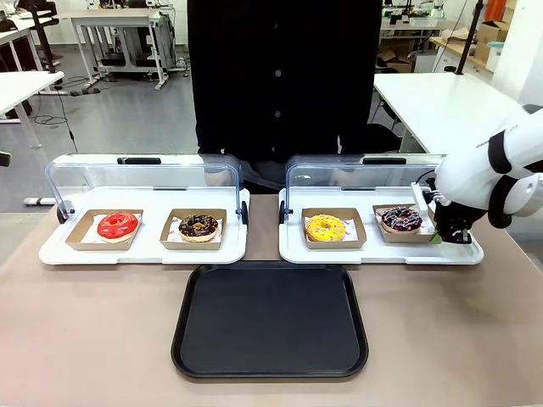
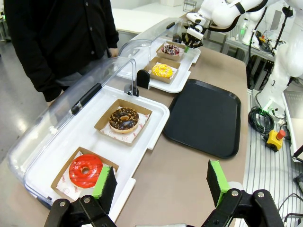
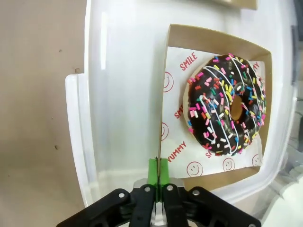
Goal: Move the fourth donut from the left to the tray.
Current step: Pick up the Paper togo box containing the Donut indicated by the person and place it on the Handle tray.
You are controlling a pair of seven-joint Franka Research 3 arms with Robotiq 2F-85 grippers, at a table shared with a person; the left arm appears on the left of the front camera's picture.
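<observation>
Right hand [image 3: 157,172] closed, green pads pinched on a thin side wall of the cardboard box [image 3: 213,34] carrying the striped chocolate donut [image 3: 208,104]. Grasp seemingly made, carry not yet begun. Resting on the white tray [image 1: 382,253], beyond the black tray's [image 1: 270,320] far right corner. Next: lift clear of the white tray's raised rim, keep level against sliding, carry over to the black tray. Clear lid [image 1: 356,174] propped open farther back; yellow donut [image 1: 326,227] alongside. Black tray bare, ample landing room. Left hand [image 2: 158,182] open, well off the black tray's left side
</observation>
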